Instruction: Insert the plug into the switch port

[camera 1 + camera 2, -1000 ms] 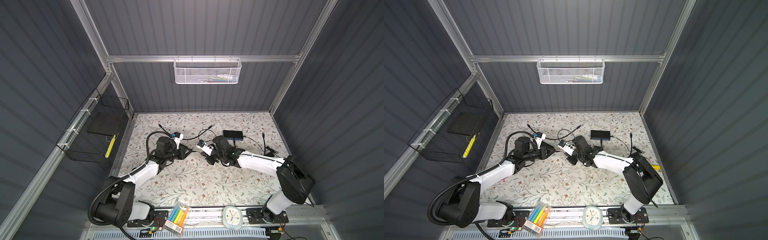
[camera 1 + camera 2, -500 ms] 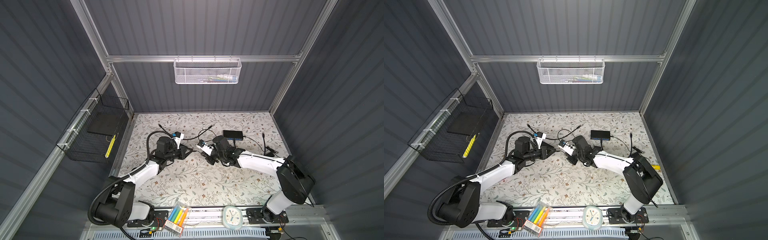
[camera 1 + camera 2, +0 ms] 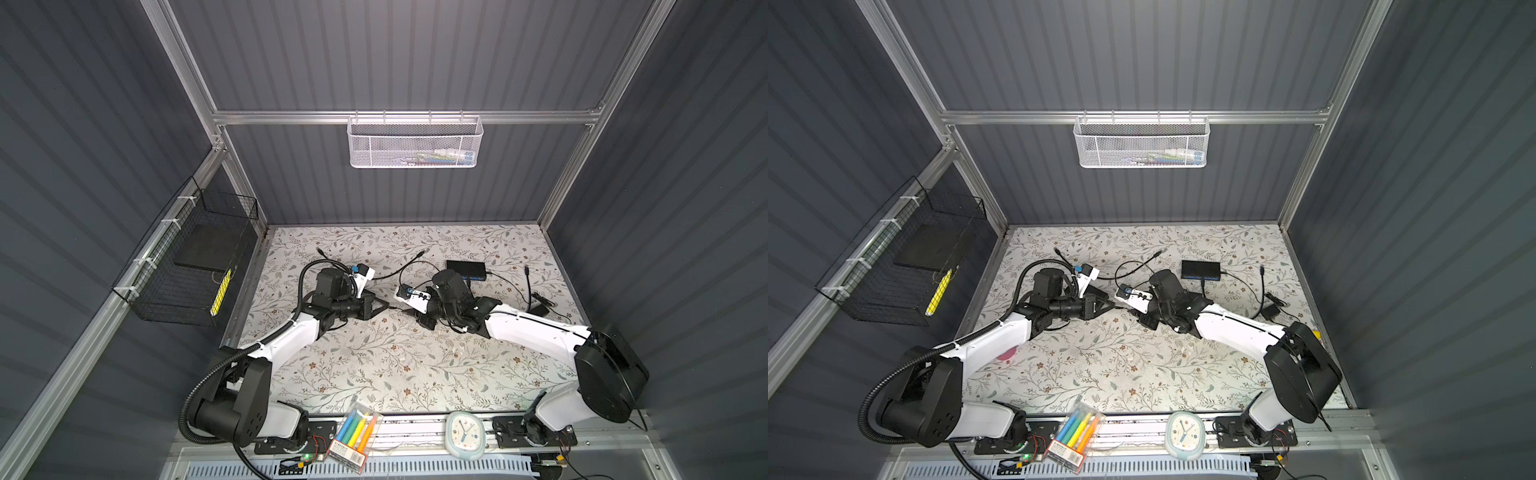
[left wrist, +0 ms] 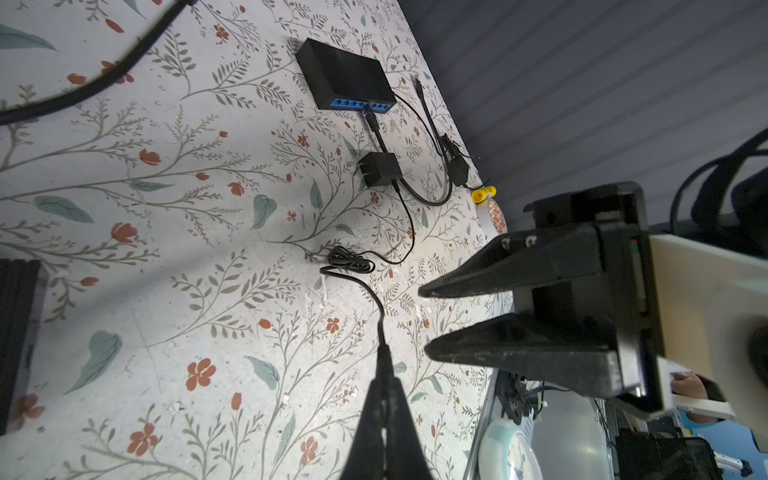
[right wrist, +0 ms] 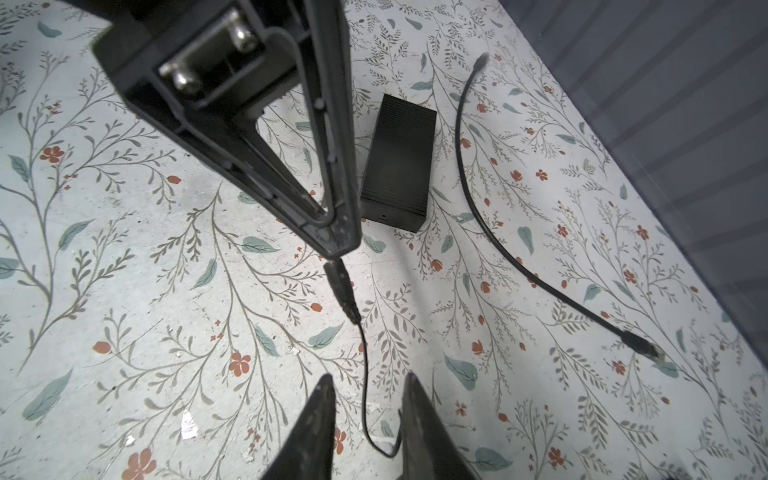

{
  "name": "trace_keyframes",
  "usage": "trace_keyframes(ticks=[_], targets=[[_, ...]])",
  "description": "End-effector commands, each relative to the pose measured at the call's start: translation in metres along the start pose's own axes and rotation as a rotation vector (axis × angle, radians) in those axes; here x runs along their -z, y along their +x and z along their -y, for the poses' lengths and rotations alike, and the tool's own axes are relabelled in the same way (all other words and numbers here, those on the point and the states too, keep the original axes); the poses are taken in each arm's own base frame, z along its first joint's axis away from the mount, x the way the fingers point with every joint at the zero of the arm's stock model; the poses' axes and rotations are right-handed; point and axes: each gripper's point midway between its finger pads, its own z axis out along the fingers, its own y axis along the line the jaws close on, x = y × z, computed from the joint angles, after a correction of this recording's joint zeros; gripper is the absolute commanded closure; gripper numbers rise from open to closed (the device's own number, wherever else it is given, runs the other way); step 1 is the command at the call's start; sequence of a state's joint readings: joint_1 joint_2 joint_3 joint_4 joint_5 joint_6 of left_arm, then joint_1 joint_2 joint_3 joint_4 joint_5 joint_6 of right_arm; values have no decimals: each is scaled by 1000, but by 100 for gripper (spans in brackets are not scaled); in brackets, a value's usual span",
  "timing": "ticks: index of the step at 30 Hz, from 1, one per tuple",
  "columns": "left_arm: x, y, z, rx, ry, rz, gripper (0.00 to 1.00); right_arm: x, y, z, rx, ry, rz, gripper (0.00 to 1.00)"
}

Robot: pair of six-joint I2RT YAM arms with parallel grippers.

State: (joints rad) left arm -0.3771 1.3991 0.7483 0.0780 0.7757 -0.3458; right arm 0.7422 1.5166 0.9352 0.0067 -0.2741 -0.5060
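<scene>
While the left pincer (image 5: 332,239) clamps the plug (image 5: 343,286), right pincer (image 5: 368,378) parted, just beside the cable (image 5: 365,415)

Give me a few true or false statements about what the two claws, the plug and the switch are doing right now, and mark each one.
1. The left claw is shut on the plug of a thin black cable. True.
2. The right claw is clamped on that cable. False: its jaws stand apart, and the cable runs between them ungripped.
3. The plug sits in the switch. False: it is held over the middle of the table, well apart from the switch, which lies farther back.
4. The switch has a blue port face with another lead plugged into it. True.
</scene>
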Motion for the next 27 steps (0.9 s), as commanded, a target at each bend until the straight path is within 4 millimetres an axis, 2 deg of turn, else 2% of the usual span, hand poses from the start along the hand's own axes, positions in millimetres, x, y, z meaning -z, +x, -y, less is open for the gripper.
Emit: trace_keyframes(ticks=[1, 14, 20, 27], targets=[[2, 1, 11, -25, 49, -37, 100, -2, -5, -4, 25, -41, 23, 71], [2, 3, 20, -29, 99, -47, 100, -11, -16, -10, 18, -99, 63, 72], [2, 6, 21, -26, 113, -50, 100, -12, -22, -10, 8, -111, 78, 81], [2, 7, 22, -28, 112, -51, 100, -13, -21, -13, 3, -126, 79, 86]])
